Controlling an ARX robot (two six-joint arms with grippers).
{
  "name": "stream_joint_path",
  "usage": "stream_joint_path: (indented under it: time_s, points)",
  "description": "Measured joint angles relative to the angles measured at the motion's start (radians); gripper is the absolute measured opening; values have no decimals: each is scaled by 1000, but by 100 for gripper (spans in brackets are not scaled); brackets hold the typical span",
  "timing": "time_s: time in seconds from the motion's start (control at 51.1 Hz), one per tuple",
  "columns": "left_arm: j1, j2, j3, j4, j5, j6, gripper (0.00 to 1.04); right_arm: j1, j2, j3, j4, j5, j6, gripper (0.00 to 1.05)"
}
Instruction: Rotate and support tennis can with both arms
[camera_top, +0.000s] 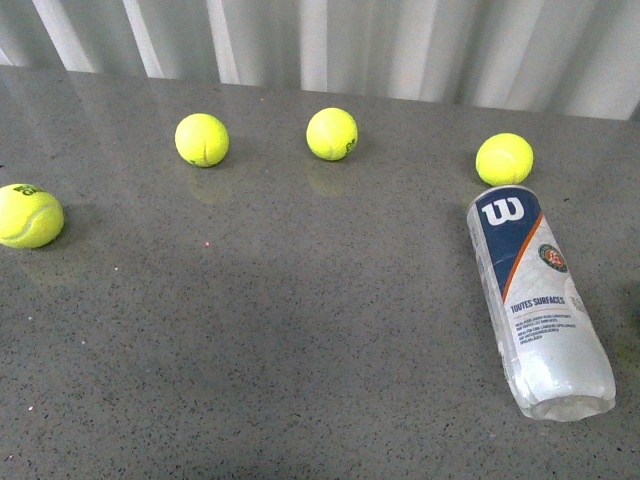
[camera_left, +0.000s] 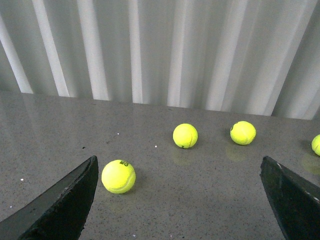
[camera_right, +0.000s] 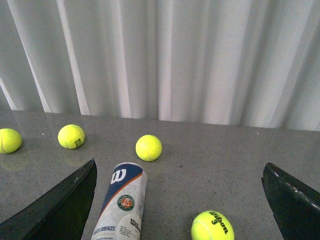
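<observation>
The tennis can (camera_top: 535, 295) lies on its side at the right of the grey table, navy label end with the white W toward the back, clear end toward the front. It also shows in the right wrist view (camera_right: 121, 202), between the open black fingers and close to one of them (camera_right: 60, 210). My right gripper (camera_right: 180, 200) is open and empty, in front of the can. My left gripper (camera_left: 177, 200) is open and empty over bare table, with a yellow ball (camera_left: 118, 176) next to one finger (camera_left: 65, 200). Neither arm shows in the front view.
Several yellow tennis balls lie on the table: one at the far left (camera_top: 29, 215), two at the back (camera_top: 202, 139) (camera_top: 332, 134), one just behind the can (camera_top: 504, 159). Another ball (camera_right: 212, 226) lies beside the can in the right wrist view. White corrugated wall (camera_top: 320, 40) behind.
</observation>
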Motion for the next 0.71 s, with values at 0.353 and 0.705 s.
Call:
stream_joint_path:
  time_s: [0.353, 0.705]
  points:
    - [0, 0, 0, 0, 0, 0, 98, 0, 0, 0, 0, 0, 0, 98]
    - [0, 0, 0, 0, 0, 0, 98, 0, 0, 0, 0, 0, 0, 98]
